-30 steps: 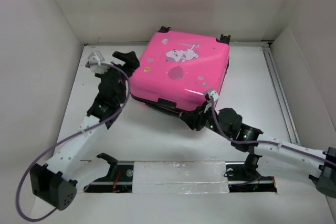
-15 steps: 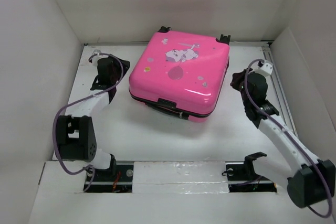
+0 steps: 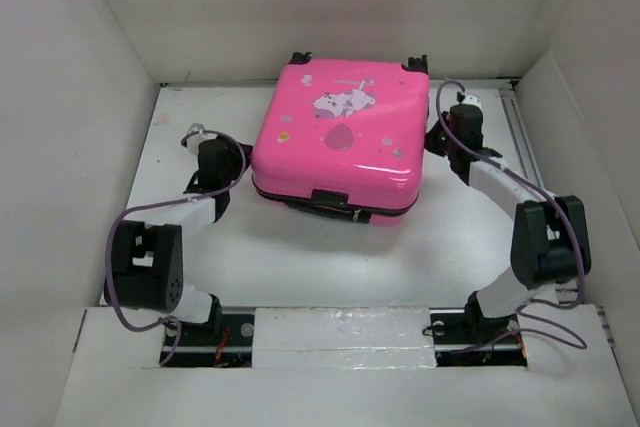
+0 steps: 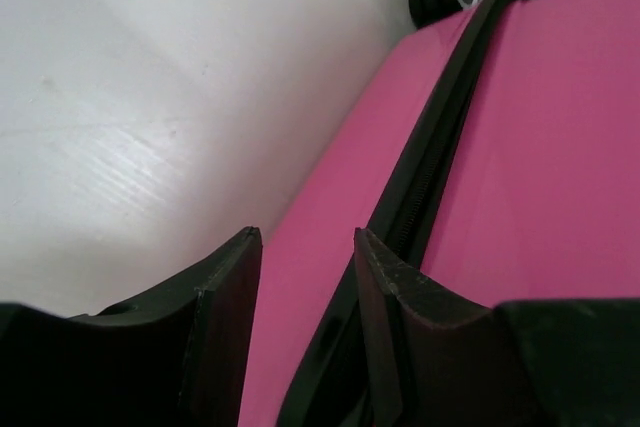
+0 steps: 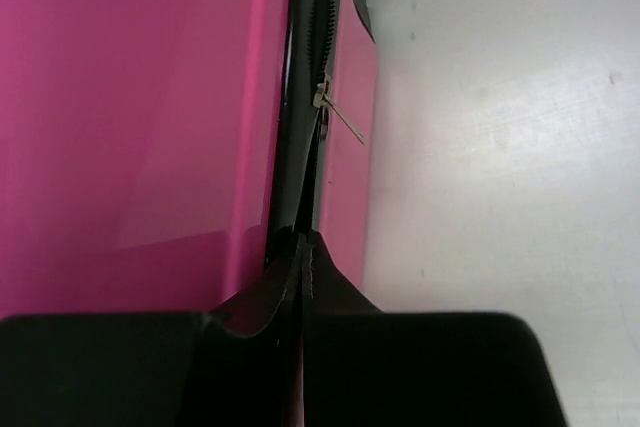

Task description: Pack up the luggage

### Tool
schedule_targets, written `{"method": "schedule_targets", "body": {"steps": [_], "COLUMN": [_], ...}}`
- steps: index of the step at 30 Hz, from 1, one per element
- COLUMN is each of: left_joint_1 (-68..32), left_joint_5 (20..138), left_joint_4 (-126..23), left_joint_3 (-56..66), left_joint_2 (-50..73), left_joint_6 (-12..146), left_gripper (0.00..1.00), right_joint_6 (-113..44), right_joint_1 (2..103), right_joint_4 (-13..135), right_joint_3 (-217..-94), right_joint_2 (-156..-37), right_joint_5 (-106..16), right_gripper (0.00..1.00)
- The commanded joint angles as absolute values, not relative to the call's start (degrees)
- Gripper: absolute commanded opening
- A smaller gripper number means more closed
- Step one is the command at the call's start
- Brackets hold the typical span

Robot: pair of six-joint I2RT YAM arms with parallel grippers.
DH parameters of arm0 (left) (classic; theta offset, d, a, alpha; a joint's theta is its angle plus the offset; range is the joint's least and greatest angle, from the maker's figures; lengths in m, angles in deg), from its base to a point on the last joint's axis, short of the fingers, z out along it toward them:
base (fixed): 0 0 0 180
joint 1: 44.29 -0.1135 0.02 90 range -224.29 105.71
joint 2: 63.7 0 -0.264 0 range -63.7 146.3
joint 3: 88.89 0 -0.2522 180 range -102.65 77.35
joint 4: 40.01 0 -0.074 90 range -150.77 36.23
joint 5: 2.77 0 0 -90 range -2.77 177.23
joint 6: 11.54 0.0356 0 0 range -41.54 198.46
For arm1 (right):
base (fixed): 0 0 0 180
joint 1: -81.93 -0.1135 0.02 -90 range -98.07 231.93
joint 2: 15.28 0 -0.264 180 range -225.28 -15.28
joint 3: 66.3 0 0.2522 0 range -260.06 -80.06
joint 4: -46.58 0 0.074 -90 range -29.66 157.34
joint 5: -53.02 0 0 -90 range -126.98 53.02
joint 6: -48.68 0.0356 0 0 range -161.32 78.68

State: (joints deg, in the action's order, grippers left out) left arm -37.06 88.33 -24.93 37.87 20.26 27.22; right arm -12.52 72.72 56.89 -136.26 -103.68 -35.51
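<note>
Flanking pink luggage (image 3: 340, 137), left hand (image 4: 305, 247) fingers apart, right hand (image 5: 302, 243) pinched shut

Luggage (image 3: 340, 142) bright pink, cartoon animal print, black trim.

readable text: none in any view
luggage (image 3: 340, 137) shell: cartoon animal print (image 3: 338, 103) toward 12 o'clock, picture only, no legible words
small marks on shell: too tiny to read
</note>
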Motion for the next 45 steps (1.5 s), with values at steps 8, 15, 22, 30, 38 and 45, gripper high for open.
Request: {"method": "schedule_targets", "body": {"steps": [8, 15, 22, 30, 38, 45], "left_joint_1": [-17.84, -6.59, -6.58, -6.58, -6.58, -6.58], "left_joint_5": [90.91, 97.59, 111.3, 121.31, 121.86, 118.7], "left_joint_4": [-29.33, -35.55, -47.42, -54.91, -57.81, -56.41], "left_joint_3": [52.99, 58.02, 52.93, 49.32, 53.79, 56.7], "left_joint_2": [-0.14, -10.69, -23.87, -31.0, -33.9, -32.15], "left_joint_6": [28.63, 23.36, 26.07, 27.92, 27.66, 26.43], "left_gripper": [0.35, 0.36, 0.42, 0.45, 0.44, 0.39], "right_joint_6": [-20.12, -19.61, -19.09, -14.35, -5.9, -6.94], "right_joint_1": [63.92, 63.21, 67.6, 74.28, 69.36, 68.57], "right_joint_4": [58.03, 61.91, 64.03, 49.2, 28.53, 29.76], "right_joint_3": [-167.66, -176.81, -178.42, -150.86, -97.71, -88.93], "right_joint_2": [-123.89, -128.48, -122.89, -95.38, -63.38, -51.66], "right_joint_5": [-62.29, -65.98, -66.69, -61.6, -53.07, -54.11], "right_gripper": [0.01, 0.28, 0.48, 0.45, 0.0, 0.38]}}
